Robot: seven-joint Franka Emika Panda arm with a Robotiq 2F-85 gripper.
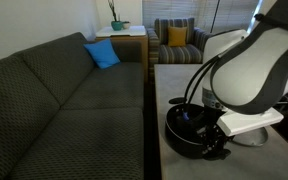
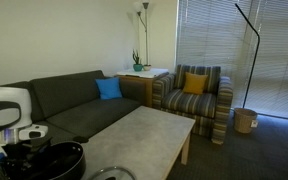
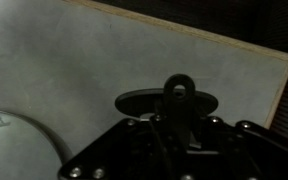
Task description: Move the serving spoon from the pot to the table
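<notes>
The black pot (image 1: 181, 130) stands at the near end of the light grey table (image 1: 176, 85) and shows in both exterior views (image 2: 54, 160). My gripper (image 1: 212, 132) hangs over the pot's rim. In the wrist view the gripper (image 3: 174, 128) is shut on the serving spoon (image 3: 179, 90). Its thin black handle, with a hole at the end, sticks out between the fingers, with a dark oval shape behind it over the table top (image 3: 84, 60). In the exterior views the spoon is hidden by the arm.
A round glass lid (image 3: 9, 140) lies on the table beside the pot (image 2: 109, 174). A dark sofa (image 1: 64, 100) with a blue cushion runs along the table. A striped armchair (image 2: 194, 95) stands beyond the far end. The table's edge (image 3: 244, 55) is near.
</notes>
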